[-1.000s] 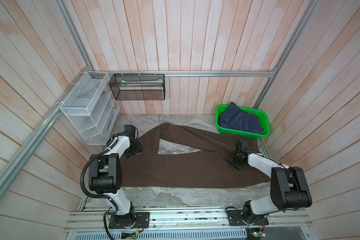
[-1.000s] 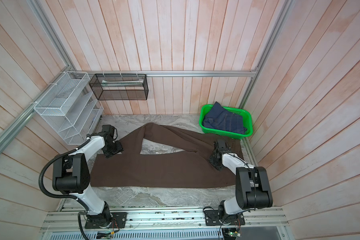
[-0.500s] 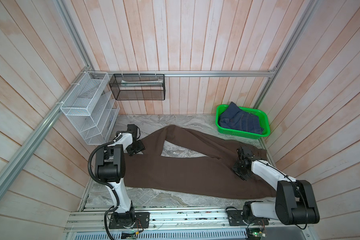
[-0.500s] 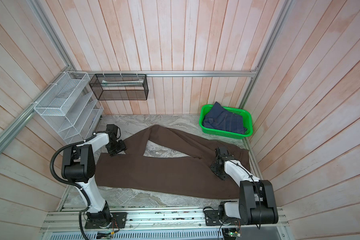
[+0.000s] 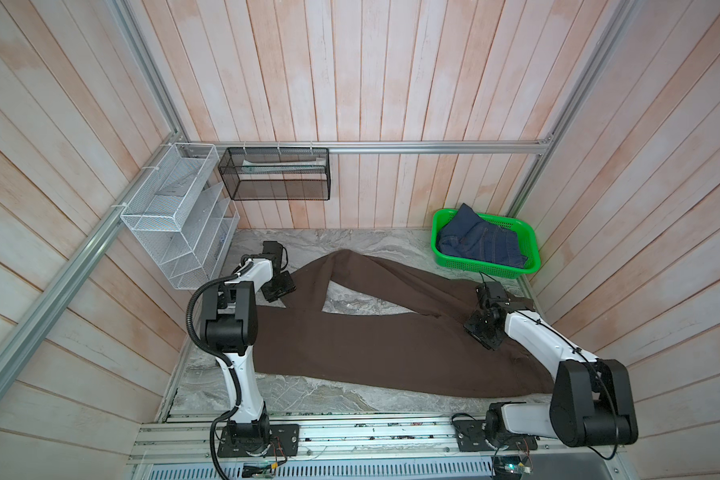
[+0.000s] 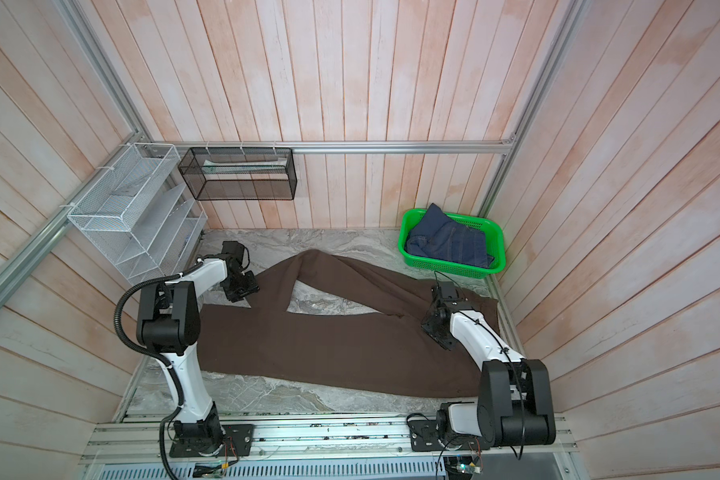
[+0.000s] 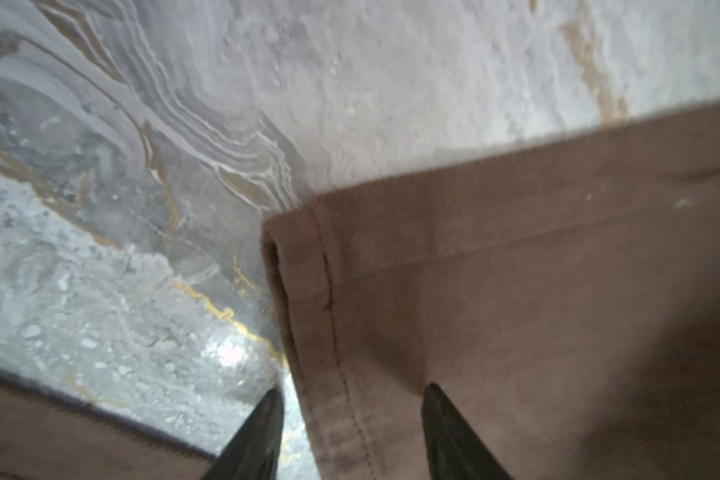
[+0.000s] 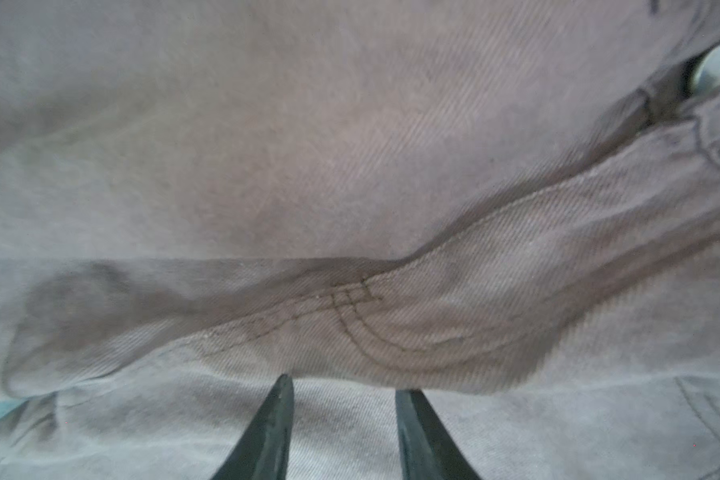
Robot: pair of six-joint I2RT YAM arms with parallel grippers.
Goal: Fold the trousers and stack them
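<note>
Folding step not yet begun: trousers [image 5: 371,345] lie spread lengthwise on the table [image 5: 316,399], waist at its right edge; left gripper [image 7: 352,390] stands apart astride 1 leg hem, right gripper [image 8: 345,384] apart over the fly seam; the next move, by my judgement, calls for both to close on cloth.

Your top views are bright, even and sharp, walls [image 5: 391,83] bowing at the edges; wrist views blur the trousers [image 8: 350,166], with glare on the table [image 7: 229,353].
</note>
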